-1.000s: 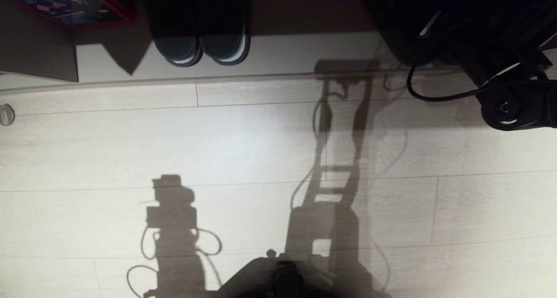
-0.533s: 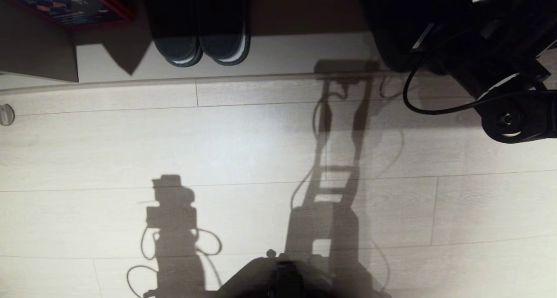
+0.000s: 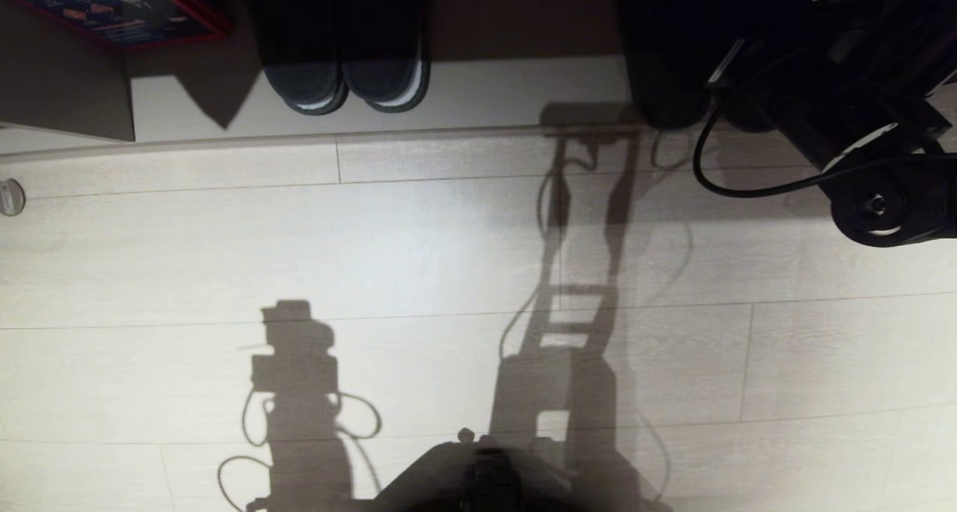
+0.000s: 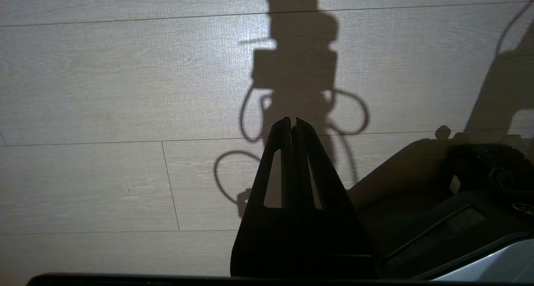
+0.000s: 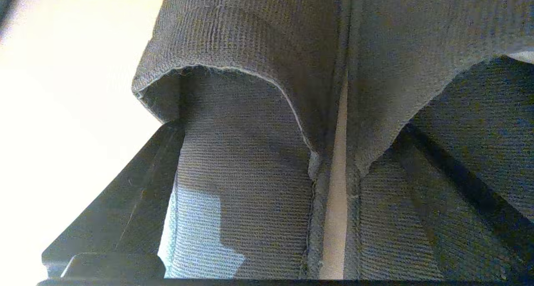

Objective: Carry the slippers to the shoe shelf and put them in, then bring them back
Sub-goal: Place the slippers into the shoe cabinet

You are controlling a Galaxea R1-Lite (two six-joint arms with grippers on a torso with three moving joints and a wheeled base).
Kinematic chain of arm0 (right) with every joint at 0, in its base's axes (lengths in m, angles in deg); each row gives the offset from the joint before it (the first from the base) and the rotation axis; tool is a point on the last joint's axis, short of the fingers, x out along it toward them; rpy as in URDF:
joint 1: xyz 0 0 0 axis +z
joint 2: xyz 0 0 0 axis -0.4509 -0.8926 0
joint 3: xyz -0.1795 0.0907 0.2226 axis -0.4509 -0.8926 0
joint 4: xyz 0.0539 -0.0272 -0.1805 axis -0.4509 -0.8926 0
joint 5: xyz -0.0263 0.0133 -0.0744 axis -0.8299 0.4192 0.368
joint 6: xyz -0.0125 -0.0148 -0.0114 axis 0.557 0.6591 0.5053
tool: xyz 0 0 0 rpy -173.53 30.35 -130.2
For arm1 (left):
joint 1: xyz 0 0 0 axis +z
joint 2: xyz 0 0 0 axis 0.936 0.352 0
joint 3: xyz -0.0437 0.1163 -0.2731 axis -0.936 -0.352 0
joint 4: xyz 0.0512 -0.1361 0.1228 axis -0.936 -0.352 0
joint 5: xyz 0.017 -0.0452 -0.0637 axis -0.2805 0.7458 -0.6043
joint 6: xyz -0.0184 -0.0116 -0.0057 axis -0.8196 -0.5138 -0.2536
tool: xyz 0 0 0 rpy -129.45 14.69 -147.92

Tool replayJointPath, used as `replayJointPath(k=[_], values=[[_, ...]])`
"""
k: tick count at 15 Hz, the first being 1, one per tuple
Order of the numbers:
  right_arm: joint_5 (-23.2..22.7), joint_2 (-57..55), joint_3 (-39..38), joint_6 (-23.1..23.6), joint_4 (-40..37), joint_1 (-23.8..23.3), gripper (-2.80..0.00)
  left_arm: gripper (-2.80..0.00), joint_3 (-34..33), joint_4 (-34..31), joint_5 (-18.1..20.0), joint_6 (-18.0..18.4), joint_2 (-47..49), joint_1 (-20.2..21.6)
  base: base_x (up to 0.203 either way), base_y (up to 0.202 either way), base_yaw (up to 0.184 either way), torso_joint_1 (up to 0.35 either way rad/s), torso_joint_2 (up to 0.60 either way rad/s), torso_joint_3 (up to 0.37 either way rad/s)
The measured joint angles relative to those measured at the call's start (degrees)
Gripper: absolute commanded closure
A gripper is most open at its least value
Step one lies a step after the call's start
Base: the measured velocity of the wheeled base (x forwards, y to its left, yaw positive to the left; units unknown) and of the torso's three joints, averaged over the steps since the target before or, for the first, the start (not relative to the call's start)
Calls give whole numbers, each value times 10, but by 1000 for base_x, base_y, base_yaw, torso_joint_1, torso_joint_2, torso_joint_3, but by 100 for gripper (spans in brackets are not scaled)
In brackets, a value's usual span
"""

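Head view first: the low shoe shelf of pale board (image 3: pixel 486 86) runs along the top, and inside it I count one pair of black slippers with white sole edges (image 3: pixel 344 71), two shoes side by side, toes in, plus one blue printed box with a red edge (image 3: pixel 112 4) at the far left. My black right arm (image 3: pixel 867 198) reaches into the shelf's right end, and what lies under it is lost in the dark. Left wrist view: the left gripper (image 4: pixel 292 120) hangs over the pale plank floor (image 4: pixel 104 89) with its two fingers pressed together, holding nothing, parked beside the base. Right wrist view: here's the task pair, the soft grey-blue fabric slide slippers (image 5: pixel 250 110), two of them, lying side by side with a thin pale gap between them, on a bright pale surface that I take for the shelf board. The right gripper (image 5: pixel 292 125) has its fingers spread as wide as they go, one along the outer edge of one slipper, the other running across the other slipper's footbed; I see no squeeze on the fabric. I judge this is the shelf end of the job, hand loose about the pair. To bring them back, the next move calls for closing squarely on both slippers so neither slips out, then lifting clear of the shelf lip.
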Motion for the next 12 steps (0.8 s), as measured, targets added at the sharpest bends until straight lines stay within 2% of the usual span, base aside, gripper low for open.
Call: replayJointPath(k=[3, 12], values=[[0, 10, -22, 24, -2, -2, -280, 0, 0, 0, 0, 0, 0, 0, 0, 0, 0, 0, 0, 0], [0, 63, -92, 47, 0, -3, -280, 0, 0, 0, 0, 1, 0, 0, 0, 0, 0, 0, 0, 0]])
